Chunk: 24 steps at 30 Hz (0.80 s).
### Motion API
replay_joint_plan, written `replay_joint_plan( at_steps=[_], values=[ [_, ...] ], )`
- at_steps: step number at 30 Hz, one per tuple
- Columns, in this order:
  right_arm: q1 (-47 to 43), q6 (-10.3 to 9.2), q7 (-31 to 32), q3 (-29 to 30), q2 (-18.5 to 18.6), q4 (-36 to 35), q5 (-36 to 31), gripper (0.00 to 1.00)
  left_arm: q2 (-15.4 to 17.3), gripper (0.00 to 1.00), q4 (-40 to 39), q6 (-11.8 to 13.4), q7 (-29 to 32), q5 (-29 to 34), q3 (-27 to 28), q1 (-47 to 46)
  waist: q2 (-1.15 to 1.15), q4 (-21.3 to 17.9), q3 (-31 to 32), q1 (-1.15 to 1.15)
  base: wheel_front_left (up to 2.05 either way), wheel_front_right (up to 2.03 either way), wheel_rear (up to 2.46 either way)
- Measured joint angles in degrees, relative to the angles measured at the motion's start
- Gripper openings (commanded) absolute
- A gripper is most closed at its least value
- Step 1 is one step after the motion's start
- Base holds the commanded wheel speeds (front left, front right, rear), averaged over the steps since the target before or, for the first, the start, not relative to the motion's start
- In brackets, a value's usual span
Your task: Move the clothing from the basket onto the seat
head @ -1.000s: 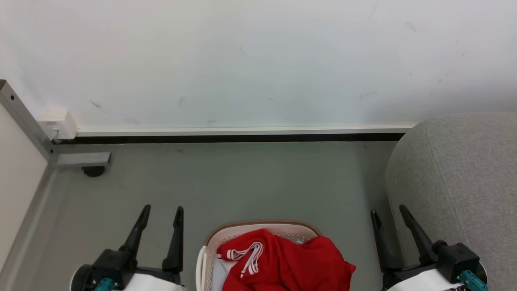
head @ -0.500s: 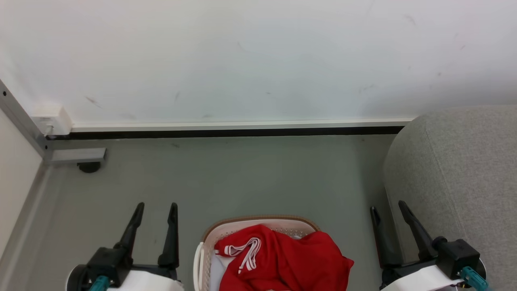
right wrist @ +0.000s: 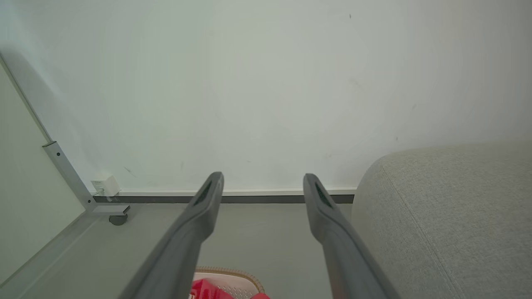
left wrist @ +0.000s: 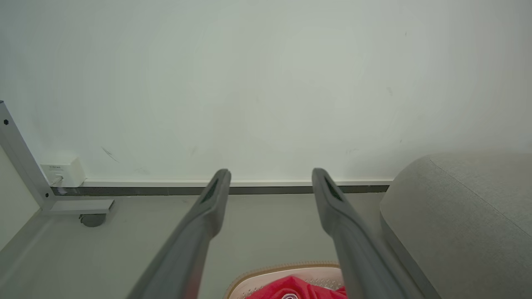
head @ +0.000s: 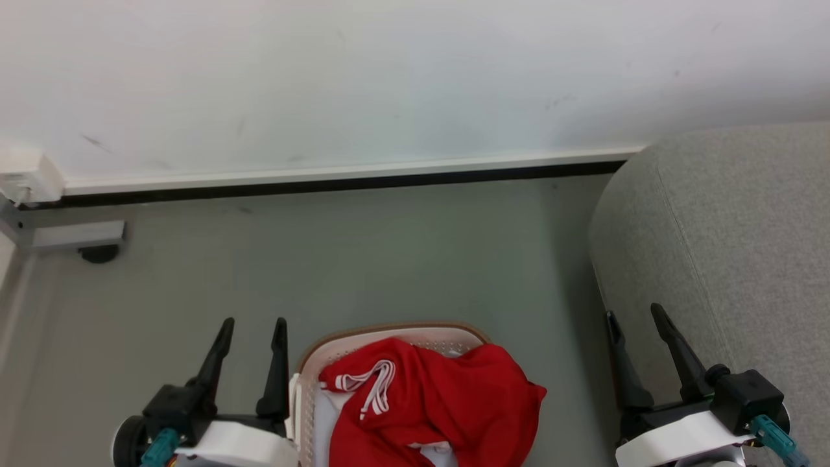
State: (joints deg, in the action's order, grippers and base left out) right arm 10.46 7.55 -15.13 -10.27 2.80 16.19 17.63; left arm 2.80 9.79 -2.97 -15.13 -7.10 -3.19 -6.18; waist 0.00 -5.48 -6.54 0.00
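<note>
Clothing [head: 441,402] sits heaped in the basket [head: 389,329] on the floor [head: 402,259], bottom centre of the head view, with one red fold spilling over the basket's right rim. The red fabric is soft and limp and looks thin and light. It will likely drape and stretch out when lifted and may drag on the rim, so it wants a high lift. Best hold, I judge: pinch a raised bunched fold at the top of the heap, or the thicker edge with the white stripe trim [head: 375,389], not the flat pale cloth [head: 322,425] underneath. It doesn't look fragile or slippery. The basket is oval, white perforated plastic with a tan rim, rigid, probably light enough to shift if the cloth tugs it. The seat [head: 733,227] is grey woven upholstery with a rounded corner and a stitched seam, right of the basket and apart from it. Left end effector [head: 253,322] has fingers apart, empty, just beside the basket's left side. Right end effector [head: 633,311] has fingers apart, empty, close by the seat's edge. Neither touches the clothing.
</note>
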Motion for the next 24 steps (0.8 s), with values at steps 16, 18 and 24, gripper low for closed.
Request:
replay_joint_plan(
  at_steps=[16,18,24],
  values=[
    [4.21,0.00,-0.01,1.52,0.02,-2.36,0.12,1.00,0.40,1.00,20.36,-1.64,-0.01,3.05,-2.36,-12.36,0.00,-6.47,-9.75,0.01,0.00,0.00,0.00],
    [4.78,0.00,0.00,1.31,0.01,-2.78,0.42,1.00,0.96,1.00,24.15,-1.79,0.00,3.54,-2.69,-14.41,0.00,-7.65,-11.00,0.01,0.00,0.00,0.00],
    [5.83,0.00,-0.01,1.08,0.02,-3.68,2.13,1.00,2.63,1.00,36.54,-2.49,0.01,4.28,-4.14,-21.07,0.00,-11.06,-14.91,0.01,0.00,0.00,0.00]
  ],
)
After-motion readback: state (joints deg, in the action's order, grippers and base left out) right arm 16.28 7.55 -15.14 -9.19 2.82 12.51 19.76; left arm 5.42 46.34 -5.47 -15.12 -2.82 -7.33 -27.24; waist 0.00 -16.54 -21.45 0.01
